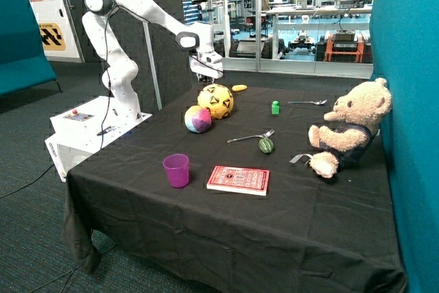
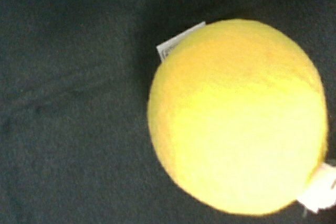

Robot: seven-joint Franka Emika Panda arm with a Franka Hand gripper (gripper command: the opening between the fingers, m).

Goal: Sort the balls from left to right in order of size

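Fingers: can't tell if open or shut. The outside view is too far off, and the wrist view shows none for sure, only a white bit (image 2: 320, 192) at the frame edge that may be a tip or a label.

Gripper (image 1: 206, 76) hangs over the far edge of the table, above and just behind the patterned yellow ball (image 1: 216, 101). The wrist cam is filled by a plain yellow ball (image 2: 236, 116) with a white tag (image 2: 178, 40), lying on the black cloth (image 2: 68, 103). Prob. one hidden behind the patterned ball, but not certain.

Other balls:
- multicolour ball (image 1: 197, 119) touches the patterned one, on the side nearer the front edge
- small green ball (image 1: 265, 145) sits mid-table, beside a fork (image 1: 250, 136)

They form no size-ordered row, so the sort looks mostly undone.

Risks from here:
- The plain ball sits off-centre in the wrist cam. If the gripper drops straight down, it may pinch one side and the ball could squirt out. With the far edge this close, it could roll off the table.
- It looks soft, so a light squeeze may slip.
- The arm is near the patterned ball. A sideways move could knock it, and it would push the multicolour ball along too.
- The cloth has slack, so a ball set down on it may creep before settling.
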